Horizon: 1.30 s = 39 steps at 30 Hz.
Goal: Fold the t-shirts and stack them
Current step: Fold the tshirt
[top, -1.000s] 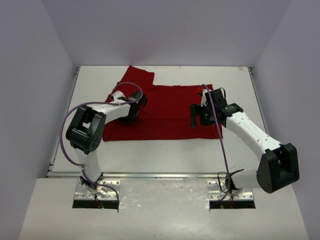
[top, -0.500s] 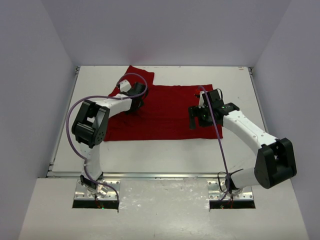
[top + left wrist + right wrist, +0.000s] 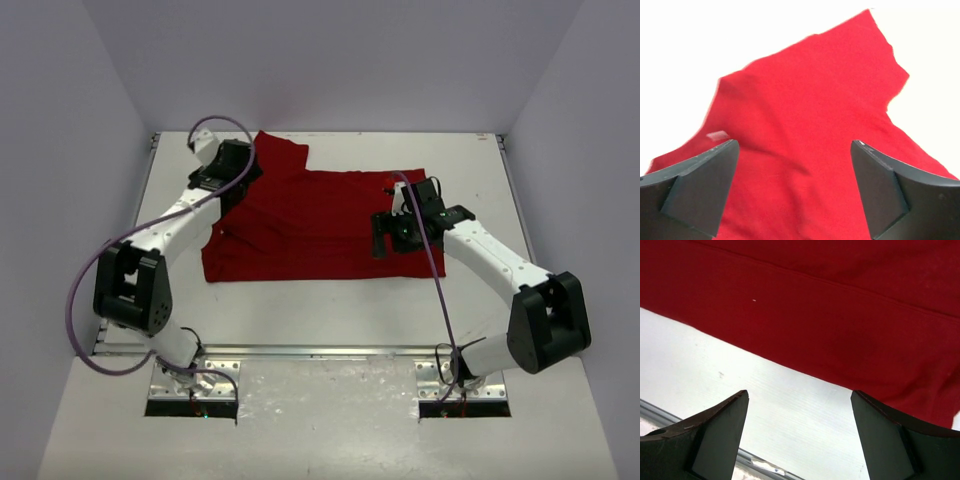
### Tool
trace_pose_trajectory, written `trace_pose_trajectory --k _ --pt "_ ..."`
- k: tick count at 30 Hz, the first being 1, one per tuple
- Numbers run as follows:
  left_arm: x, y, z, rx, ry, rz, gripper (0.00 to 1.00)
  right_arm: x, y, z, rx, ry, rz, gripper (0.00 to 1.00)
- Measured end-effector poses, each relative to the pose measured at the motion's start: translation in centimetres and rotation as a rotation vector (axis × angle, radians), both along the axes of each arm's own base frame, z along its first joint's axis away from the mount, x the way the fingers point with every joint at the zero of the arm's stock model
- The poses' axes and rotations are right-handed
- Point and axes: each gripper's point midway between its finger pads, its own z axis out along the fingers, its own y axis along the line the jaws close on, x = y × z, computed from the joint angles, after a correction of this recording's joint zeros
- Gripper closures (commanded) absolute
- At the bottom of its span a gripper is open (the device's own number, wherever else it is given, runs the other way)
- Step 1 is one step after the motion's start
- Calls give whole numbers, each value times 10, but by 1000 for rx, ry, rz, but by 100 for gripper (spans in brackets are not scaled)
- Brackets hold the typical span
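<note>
Left gripper (image 3: 794,145) spread wide, empty, over upper-left sleeve of t-shirt (image 3: 320,215). Right gripper (image 3: 800,392) likewise agape, empty, at hemmed edge, centre-right of overhead frame. I see shirt spread mid-table (image 3: 330,300).

From above, we see even, diffuse light: the tabletop (image 3: 330,300) reads pale and clean, shadows on it are faint and soft-edged, and the t-shirt (image 3: 300,220) holds a saturated, matte red. That view is sharp except for the blurred left arm. In the left wrist view the tabletop is blown out to pure white and the cloth's folds look slightly smeared; the left end effector (image 3: 794,145) shows dark, soft-focus fingers (image 3: 695,192). The right wrist view is dimmer and greyer, with the hem stitching crisp and the right end effector (image 3: 800,392) blurred by closeness.
</note>
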Motion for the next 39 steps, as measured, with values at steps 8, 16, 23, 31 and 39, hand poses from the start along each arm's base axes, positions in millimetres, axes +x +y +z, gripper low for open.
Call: trace_pose_trajectory --k 8,16,23,31,39 --pt "-49 102 -52 -64 157 302 35 1 16 6 67 -13 47 16" --pt "-46 75 -109 -155 283 212 50 1 21 5 87 -24 63 16" --pt "-51 65 -140 -215 331 177 67 2 22 5 94 -28 68 17" --pt "-41 54 -146 -252 318 117 100 2 22 5 94 -28 69 17" --pt "-40 63 -120 -190 282 121 100 2 22 5 93 -29 71 17"
